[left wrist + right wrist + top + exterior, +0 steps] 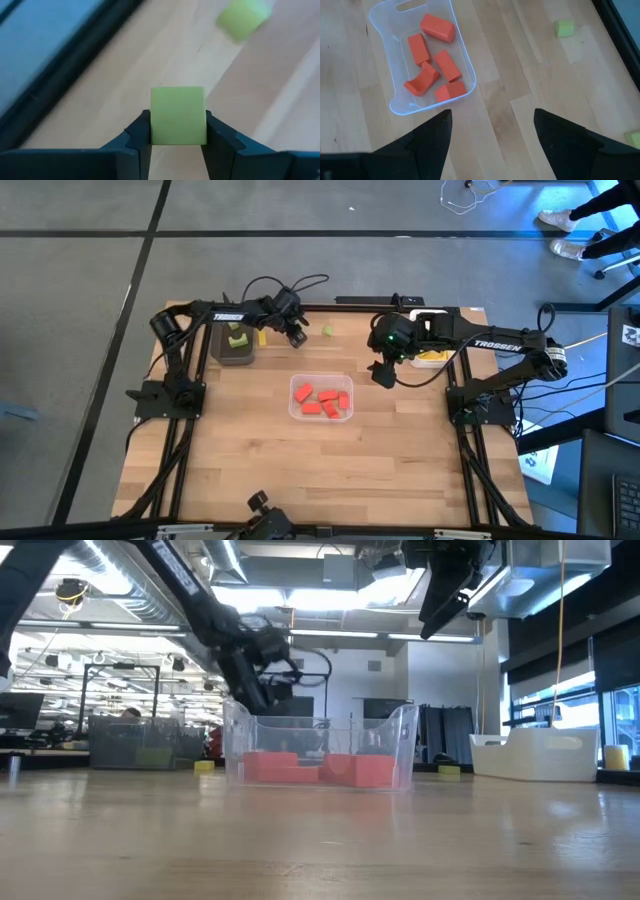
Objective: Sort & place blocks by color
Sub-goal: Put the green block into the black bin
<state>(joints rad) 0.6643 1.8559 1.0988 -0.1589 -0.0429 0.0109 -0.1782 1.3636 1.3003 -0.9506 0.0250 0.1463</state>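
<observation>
The red blocks [432,60] are already gathered in the clear tray [295,412], while a light green block [178,115] is carried above the table by the left gripper [176,134], another green block [327,331] left nearby, and the right gripper [492,125] is held open above.

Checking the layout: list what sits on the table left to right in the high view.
Dark grey tray → left gripper → green block → clear tray of red blocks → right gripper → white tray.
</observation>
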